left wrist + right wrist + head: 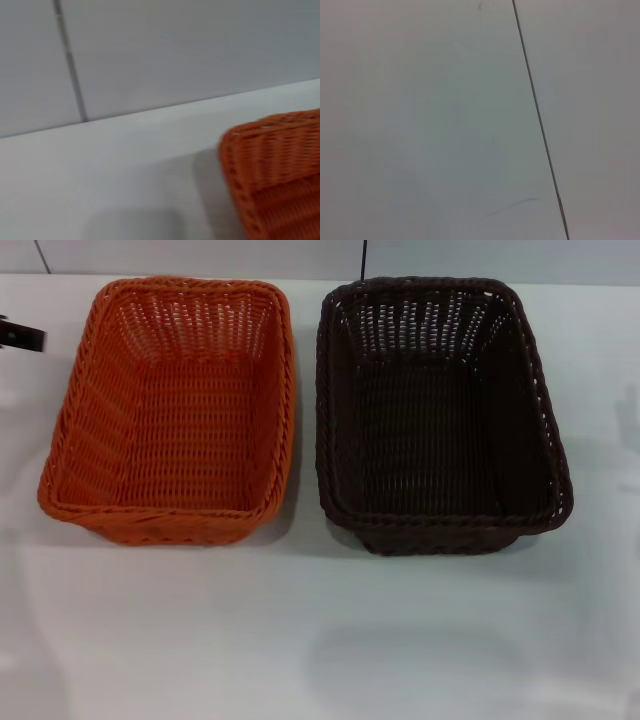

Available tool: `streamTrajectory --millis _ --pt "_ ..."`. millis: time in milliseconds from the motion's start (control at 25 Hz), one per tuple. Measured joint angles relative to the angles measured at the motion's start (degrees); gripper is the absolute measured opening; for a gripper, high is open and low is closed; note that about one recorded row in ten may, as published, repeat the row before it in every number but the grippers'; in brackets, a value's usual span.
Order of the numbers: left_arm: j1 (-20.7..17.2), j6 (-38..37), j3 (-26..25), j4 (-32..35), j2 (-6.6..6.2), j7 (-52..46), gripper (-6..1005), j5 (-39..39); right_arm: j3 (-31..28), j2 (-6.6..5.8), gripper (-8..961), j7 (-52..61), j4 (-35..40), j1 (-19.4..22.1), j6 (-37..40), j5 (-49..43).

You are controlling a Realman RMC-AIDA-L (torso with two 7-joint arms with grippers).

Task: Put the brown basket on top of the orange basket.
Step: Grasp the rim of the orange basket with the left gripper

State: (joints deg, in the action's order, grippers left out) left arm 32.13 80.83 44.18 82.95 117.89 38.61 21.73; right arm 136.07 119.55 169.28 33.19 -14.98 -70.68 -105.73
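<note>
The orange basket point(170, 410) and the brown basket point(440, 415) are set side by side, apart, near the table's point(320, 640) far edge. The left gripper point(20, 335) is glimpsed at the left edge; whether its jaws are spread cannot be told.

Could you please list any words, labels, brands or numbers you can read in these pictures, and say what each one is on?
There are none to read.
Orange basket: plain weave, no label or tag showing.
Brown basket: plain weave, no label or tag showing.
Table: bare white top, no markings.
Wall panels: only a dark seam line, no writing.
</note>
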Motion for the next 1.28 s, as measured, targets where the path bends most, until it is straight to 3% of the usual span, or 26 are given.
streamTrajectory --millis 280,1040,1280 --pt "-4.2 -3.79 10.5 -2.83 0.39 -4.95 783 4.54 0.18 -0.02 800 0.0 0.34 0.53 -0.57 -0.02" --pt "-4.87 -10.41 15.5 -10.99 0.56 -7.55 783 6.37 0.16 -0.19 801 0.0 0.3 0.57 -0.6 -0.19" --pt "-5.47 -12.29 16.53 -10.74 0.49 -7.76 597 6.08 0.16 -0.2 801 0.0 0.17 0.63 -0.61 -0.28"
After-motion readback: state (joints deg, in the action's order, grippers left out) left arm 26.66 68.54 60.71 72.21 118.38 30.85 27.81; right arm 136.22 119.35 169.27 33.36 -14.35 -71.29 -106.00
